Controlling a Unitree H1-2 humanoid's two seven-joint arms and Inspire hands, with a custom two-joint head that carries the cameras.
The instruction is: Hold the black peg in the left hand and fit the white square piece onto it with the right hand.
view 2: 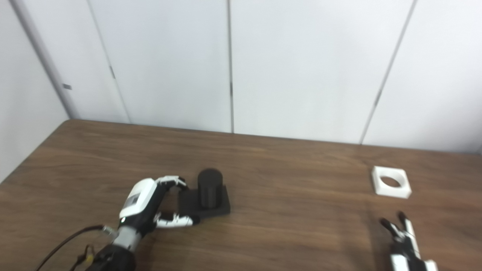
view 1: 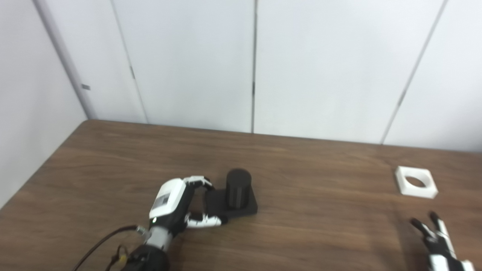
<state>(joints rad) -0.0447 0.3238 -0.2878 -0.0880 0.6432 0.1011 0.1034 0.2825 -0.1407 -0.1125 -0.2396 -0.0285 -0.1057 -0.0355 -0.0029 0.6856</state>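
- No brand, label or writing can be read on anything in either view.
- One black peg (view 1: 238, 188): a matte ribbed cylinder standing upright on a flat, square black base, resting on the table (view 1: 113, 158) left of centre.
- One white square piece (view 1: 416, 181): a smooth block with a round hole through its middle, lying flat on the table at the far right, well apart from the peg.
- The table has a dark brown wood-grain top; behind it stand plain pale wall panels (view 1: 188, 64) with thin vertical seams.
- The left hand (view 1: 177, 205), white shell over black, curls its fingers (view 1: 199, 181) and thumb around the left edge of the peg's base; I cannot tell whether it grips firmly.
- The right hand (view 1: 437, 237) is low at the right edge, near the white piece but not touching it, fingers spread and empty.
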